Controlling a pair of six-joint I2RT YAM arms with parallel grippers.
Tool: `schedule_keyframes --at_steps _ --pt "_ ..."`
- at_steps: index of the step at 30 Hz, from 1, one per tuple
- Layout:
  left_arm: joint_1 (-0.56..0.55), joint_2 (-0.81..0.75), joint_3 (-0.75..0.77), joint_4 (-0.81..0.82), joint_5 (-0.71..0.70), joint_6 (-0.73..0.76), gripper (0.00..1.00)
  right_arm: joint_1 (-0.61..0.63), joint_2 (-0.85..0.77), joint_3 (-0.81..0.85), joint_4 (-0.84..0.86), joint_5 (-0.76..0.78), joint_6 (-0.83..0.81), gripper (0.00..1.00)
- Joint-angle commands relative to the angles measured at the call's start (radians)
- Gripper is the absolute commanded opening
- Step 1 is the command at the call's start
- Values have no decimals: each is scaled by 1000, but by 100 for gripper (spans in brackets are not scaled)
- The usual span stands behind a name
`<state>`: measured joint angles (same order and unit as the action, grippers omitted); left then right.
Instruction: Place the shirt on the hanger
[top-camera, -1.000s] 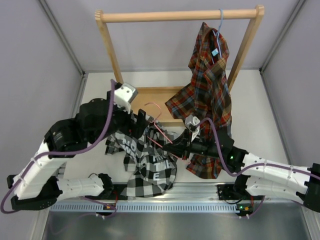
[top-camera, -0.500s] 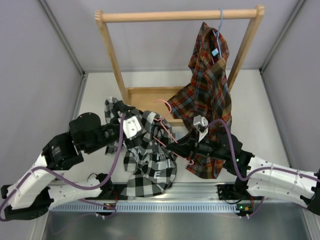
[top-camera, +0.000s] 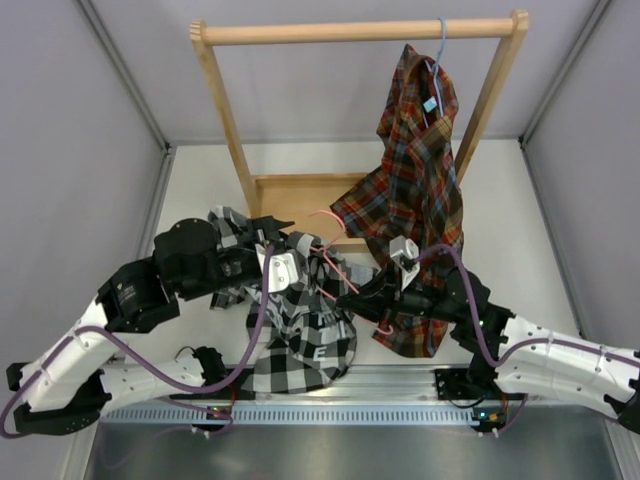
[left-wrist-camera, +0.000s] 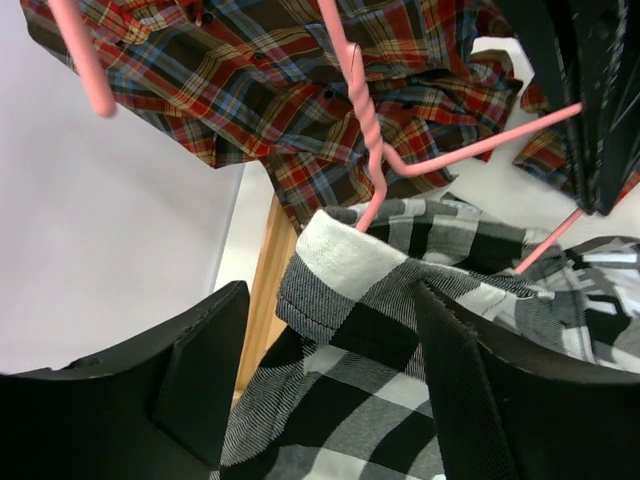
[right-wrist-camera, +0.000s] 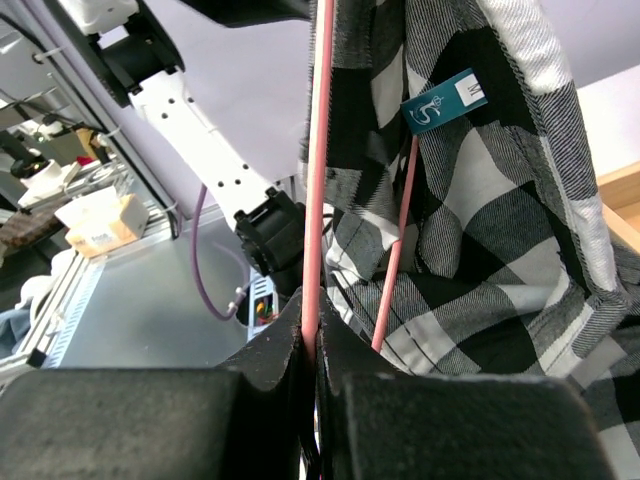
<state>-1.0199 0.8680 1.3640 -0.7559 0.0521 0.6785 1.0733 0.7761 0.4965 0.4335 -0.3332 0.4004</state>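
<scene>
While my right claw (right-wrist-camera: 315, 345) is clamped shut on the pink wire of the hanger (right-wrist-camera: 318, 150), I judge I'm mid-step, threading the shirt (top-camera: 300, 330) onto it. One wire arm already runs inside the fabric, and the hook pokes out toward 12 o'clock above the collar. My left claw (left-wrist-camera: 330, 370) stands open astride that collar, not pinching it. Next I need to close on the collar and draw it over the bare wire arm, which runs toward 2 o'clock in the left wrist view, without tugging the hanger loose. The shirt is black-and-white check with white lettering. It hangs bunched at the desk's (top-camera: 500, 200) 7 o'clock.
</scene>
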Motion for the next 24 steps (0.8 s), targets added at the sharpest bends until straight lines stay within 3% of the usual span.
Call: schedule_keyframes --at_steps 1,8,14,19,24 --pt "-2 11 -8 36 -8 44 70 14 -47 7 50 -53 -38 0" --pt "-3 14 -17 17 38 20 67 16 -87 -3 -7 -73 -80 0" --pt "-2 61 38 -63 202 -51 63 14 -104 22 -82 -170 -130 0" --pt "-3 88 96 -138 343 -118 52 14 -147 37 -148 -165 -167 0" --pt "-2 132 125 -235 428 -180 50 14 -166 53 -220 -179 -193 0"
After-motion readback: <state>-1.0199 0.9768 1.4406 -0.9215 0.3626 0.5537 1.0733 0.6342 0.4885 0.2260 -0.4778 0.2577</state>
